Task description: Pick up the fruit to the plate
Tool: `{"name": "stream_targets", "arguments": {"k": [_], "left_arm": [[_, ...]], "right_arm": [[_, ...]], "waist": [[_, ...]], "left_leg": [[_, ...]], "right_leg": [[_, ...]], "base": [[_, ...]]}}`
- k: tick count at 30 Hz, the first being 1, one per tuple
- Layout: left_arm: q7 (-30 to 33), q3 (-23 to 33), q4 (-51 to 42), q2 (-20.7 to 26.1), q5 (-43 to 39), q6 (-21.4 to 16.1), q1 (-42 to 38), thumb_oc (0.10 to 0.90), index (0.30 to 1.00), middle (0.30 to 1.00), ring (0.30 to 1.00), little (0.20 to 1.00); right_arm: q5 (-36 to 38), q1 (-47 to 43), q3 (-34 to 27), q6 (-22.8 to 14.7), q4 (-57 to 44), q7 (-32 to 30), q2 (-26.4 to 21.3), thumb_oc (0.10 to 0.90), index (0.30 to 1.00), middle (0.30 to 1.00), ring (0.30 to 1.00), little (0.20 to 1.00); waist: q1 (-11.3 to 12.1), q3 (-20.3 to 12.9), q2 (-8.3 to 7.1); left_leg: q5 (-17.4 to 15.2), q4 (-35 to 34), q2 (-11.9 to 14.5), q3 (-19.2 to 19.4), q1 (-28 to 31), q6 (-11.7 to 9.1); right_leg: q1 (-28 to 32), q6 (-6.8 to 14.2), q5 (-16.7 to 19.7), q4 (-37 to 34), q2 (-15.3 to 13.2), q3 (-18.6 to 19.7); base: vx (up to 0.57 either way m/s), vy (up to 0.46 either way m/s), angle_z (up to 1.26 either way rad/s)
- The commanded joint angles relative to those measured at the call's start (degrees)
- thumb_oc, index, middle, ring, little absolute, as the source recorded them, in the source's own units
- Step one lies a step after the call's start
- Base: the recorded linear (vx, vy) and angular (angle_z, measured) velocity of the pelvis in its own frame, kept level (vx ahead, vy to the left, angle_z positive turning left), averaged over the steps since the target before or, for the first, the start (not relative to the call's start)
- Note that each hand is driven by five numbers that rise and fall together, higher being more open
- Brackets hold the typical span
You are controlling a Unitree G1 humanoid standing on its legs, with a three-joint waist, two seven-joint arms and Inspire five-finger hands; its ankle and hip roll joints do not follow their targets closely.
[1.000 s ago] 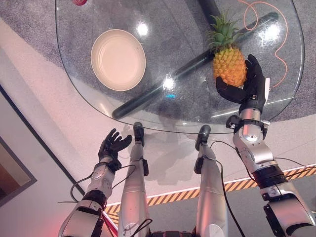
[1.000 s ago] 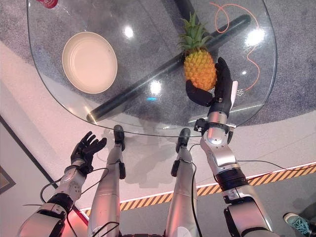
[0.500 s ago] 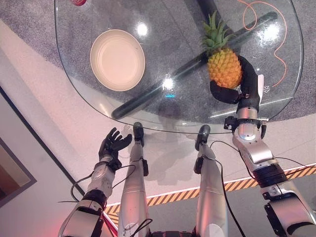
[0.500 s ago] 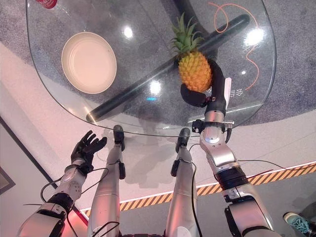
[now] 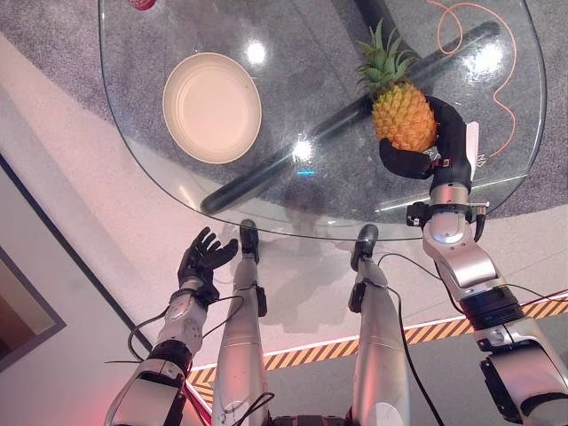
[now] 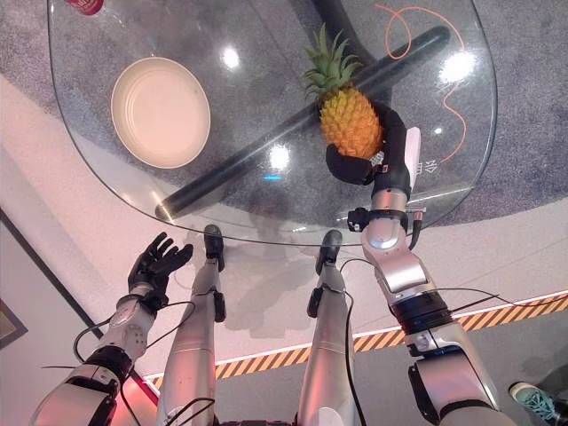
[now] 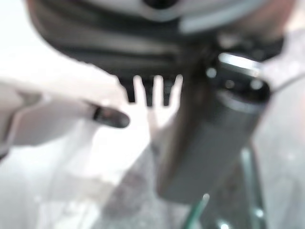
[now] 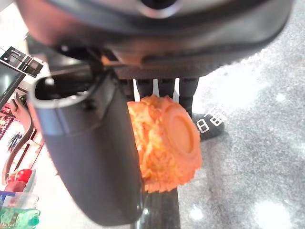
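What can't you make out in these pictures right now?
- Red object at the table's far edge: cut off by the left eye view's top edge.
- Right hand fingers behind the pineapple: hidden by the fruit.
- Left hand in its wrist view: too blurred to read.

A plate [image 5: 212, 107] is set on the glass table [image 5: 177, 191] in the upper left of the frame. A pineapple [image 5: 399, 111] is seen at the upper right, well apart from the plate, crown toward the top edge. It is clasped from below and the right by the right hand [image 5: 437, 146] and is possibly lifted off the glass. The left hand [image 5: 201, 260] is placed at the lower left, below the table's near edge.
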Motion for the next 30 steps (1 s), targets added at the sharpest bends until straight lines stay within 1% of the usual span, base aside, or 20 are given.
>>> {"name": "stream_targets", "arguments": {"k": [1,3,4,5,7,8,9,11,13,14,16,17,19,21,24,28,29,30], "left_arm": [[2.51,3.03,-0.30,2.47,-4.39,-2.89,3.89,0.800,0.900,0.900,0.900,0.900],[4.72,4.50,-0.63,2.61,-7.82,-4.15,3.70,0.800,0.900,0.900,0.900,0.900],[6.19,6.24,-0.41,2.73,-10.11,-5.01,3.51,0.800,0.900,0.900,0.900,0.900],[7.57,7.33,-0.23,2.89,-10.78,-6.07,3.27,0.800,0.900,0.900,0.900,0.900],[9.27,8.77,0.08,3.32,-11.90,-6.90,2.79,0.800,0.900,0.900,0.900,0.900],[11.93,10.58,-0.03,3.87,-13.09,-8.33,2.05,0.800,0.900,0.900,0.900,0.900],[12.31,11.02,-0.01,3.98,-13.36,-8.34,1.88,0.800,0.900,0.900,0.900,0.900],[15.73,12.86,-0.41,4.63,-14.33,-10.84,0.66,0.800,0.900,0.900,0.900,0.900],[17.20,13.56,-0.85,4.82,-14.46,-12.14,0.00,0.800,0.900,0.900,0.900,0.900],[19.18,14.30,-1.37,5.15,-14.36,-14.06,-1.01,0.800,0.900,0.900,0.900,0.900],[20.75,14.79,-2.22,5.43,-14.65,-15.85,-1.79,0.800,0.900,0.900,0.900,0.900],[21.58,15.20,-3.04,5.86,-14.02,-17.34,-2.49,0.800,0.900,0.900,0.900,0.900],[22.43,15.39,-3.90,6.03,-13.55,-18.62,-2.93,0.800,0.900,0.900,0.900,0.900],[24.78,15.86,-6.33,6.46,-11.87,-21.62,-4.01,0.800,0.900,0.900,0.900,0.900],[25.89,16.69,-8.73,6.79,-13.36,-23.54,-4.90,0.800,0.900,0.900,0.900,0.900],[28.36,16.85,-13.95,7.20,-9.76,-25.80,-5.68,0.800,0.900,0.900,0.900,0.900],[28.39,16.71,-15.35,7.28,-8.21,-26.79,-6.02,0.800,0.900,0.900,0.900,0.900],[29.29,16.39,-17.64,7.18,-5.00,-27.58,-6.15,0.800,0.900,0.900,0.900,0.900]], "right_arm": [[-2.85,1.64,-0.41,-1.15,-2.89,-3.72,-4.48,0.100,0.300,0.300,0.300,0.200],[-3.05,1.74,-0.74,-1.64,-2.95,-4.30,-4.38,0.100,0.300,0.300,0.300,0.200],[-3.45,1.88,-0.97,-2.44,-2.86,-5.07,-4.12,0.100,0.300,0.300,0.300,0.200],[-3.66,1.98,-1.10,-2.96,-2.78,-5.49,-3.98,0.100,0.300,0.300,0.300,0.200],[-4.05,2.04,-1.12,-3.92,-2.65,-6.37,-3.85,0.100,0.300,0.300,0.300,0.200],[-4.69,2.04,-1.25,-4.74,-3.00,-7.56,-3.63,0.100,0.300,0.300,0.300,0.200],[-4.92,2.02,-1.31,-4.93,-3.13,-7.81,-3.57,0.100,0.300,0.300,0.300,0.200],[-5.82,1.76,-1.28,-5.70,-3.87,-9.34,-3.15,0.100,0.300,0.300,0.300,0.200],[-6.09,1.66,-1.22,-6.07,-4.26,-10.10,-3.05,0.100,0.300,0.300,0.300,0.200],[-6.53,1.50,-1.06,-6.67,-4.69,-11.32,-2.93,0.100,0.300,0.300,0.300,0.200],[-6.69,1.34,-0.95,-7.21,-4.87,-12.11,-2.95,0.100,0.300,0.300,0.300,0.200],[-6.89,1.09,-0.82,-7.63,-4.97,-12.72,-2.92,0.100,0.300,0.300,0.300,0.200],[-7.20,0.95,-0.76,-8.03,-5.05,-13.10,-2.83,0.100,0.300,0.300,0.300,0.200],[-7.93,0.64,-0.97,-9.15,-5.40,-13.18,-2.68,0.100,0.300,0.300,0.300,0.200],[-9.09,0.33,-1.06,-9.83,-6.03,-11.91,-2.53,0.100,0.300,0.300,0.300,0.200],[-11.95,0.10,-1.02,-10.40,-8.29,-12.12,-2.41,0.100,0.300,0.300,0.300,0.200],[-12.74,-0.05,-1.03,-10.93,-9.00,-12.19,-2.51,0.100,0.300,0.300,0.300,0.200],[-13.93,-0.11,-1.22,-11.29,-10.12,-12.43,-2.55,0.100,0.300,0.300,0.300,0.200]], "waist": [[-0.18,-0.52,-0.74],[-0.12,-0.52,-0.69],[-0.08,-0.52,-0.70],[-0.09,-0.52,-0.73],[-0.09,-0.52,-0.74],[-0.10,-0.52,-0.77],[-0.11,-0.52,-0.78],[-0.08,-0.52,-0.86],[-0.09,-0.52,-0.92],[-0.09,-0.52,-0.92],[-0.10,-0.52,-0.94],[-0.06,-0.52,-0.95],[-0.01,-0.52,-0.96],[0.02,-0.52,-0.99],[0.12,-0.52,-1.02],[0.22,-0.52,-1.09],[0.19,-0.52,-1.10],[0.19,-0.52,-1.11]], "left_leg": [[-4.69,5.46,-1.73,0.00,-0.39,1.90],[-4.75,5.42,-1.76,-0.04,-0.20,1.89],[-4.87,5.56,-1.82,-0.18,-0.08,1.85],[-4.93,5.59,-1.83,-0.22,0.06,1.82],[-5.00,5.66,-1.88,-0.27,0.24,1.77],[-5.04,5.59,-1.88,-0.33,0.48,1.71],[-5.05,5.57,-1.91,-0.34,0.53,1.70],[-5.03,5.50,-1.98,-0.41,0.69,1.63],[-5.03,5.44,-2.02,-0.50,0.73,1.61],[-5.06,5.43,-2.09,-0.56,0.75,1.60],[-5.11,5.50,-2.14,-0.61,0.69,1.59],[-5.08,5.40,-2.12,-0.58,0.77,1.55],[-5.08,5.31,-2.12,-0.56,0.81,1.52],[-5.11,5.27,-2.04,-0.60,0.70,1.47],[-5.18,5.29,-2.02,-0.63,0.69,1.42],[-5.24,5.12,-1.92,-0.63,0.72,1.35],[-5.26,5.09,-1.90,-0.64,0.69,1.33],[-5.27,4.95,-1.82,-0.57,0.85,1.34]], "right_leg": [[0.85,-1.07,1.68,-2.38,1.41,-2.77],[0.99,-1.08,1.58,-2.36,1.33,-2.80],[1.07,-1.12,1.43,-2.23,1.26,-2.81],[1.22,-1.14,1.34,-2.21,1.23,-2.82],[1.40,-1.19,1.21,-2.14,1.16,-2.84],[1.61,-1.21,1.07,-2.14,1.13,-2.80],[1.65,-1.23,1.03,-2.13,1.15,-2.79],[1.82,-1.31,0.91,-2.11,1.16,-2.79],[1.87,-1.37,0.83,-2.10,1.18,-2.76],[1.83,-1.45,0.73,-2.01,1.24,-2.68],[1.78,-1.46,0.68,-1.97,1.23,-2.64],[1.89,-1.50,0.66,-2.07,1.22,-2.68],[1.98,-1.55,0.59,-2.14,1.22,-2.73],[1.87,-1.56,0.56,-2.14,1.21,-2.75],[1.94,-1.60,0.43,-2.14,1.19,-2.82],[2.13,-1.60,0.47,-2.42,1.24,-2.83],[2.08,-1.58,0.43,-2.38,1.32,-2.76],[2.25,-1.58,0.36,-2.36,1.44,-2.73]], "base": [[0.00,0.000,0.00],[0.00,0.000,0.00],[0.00,0.000,0.00],[0.00,0.000,0.00],[0.00,0.000,0.00],[0.00,0.000,0.00],[0.00,0.000,0.00],[0.00,0.000,0.00],[0.00,0.000,0.00],[0.00,0.000,0.00],[0.00,0.000,0.00],[0.00,0.000,0.00],[0.00,0.000,0.00],[0.00,0.000,0.00],[0.00,0.000,0.00],[0.00,0.000,0.00],[0.00,0.000,0.00],[0.00,0.000,0.00]]}}
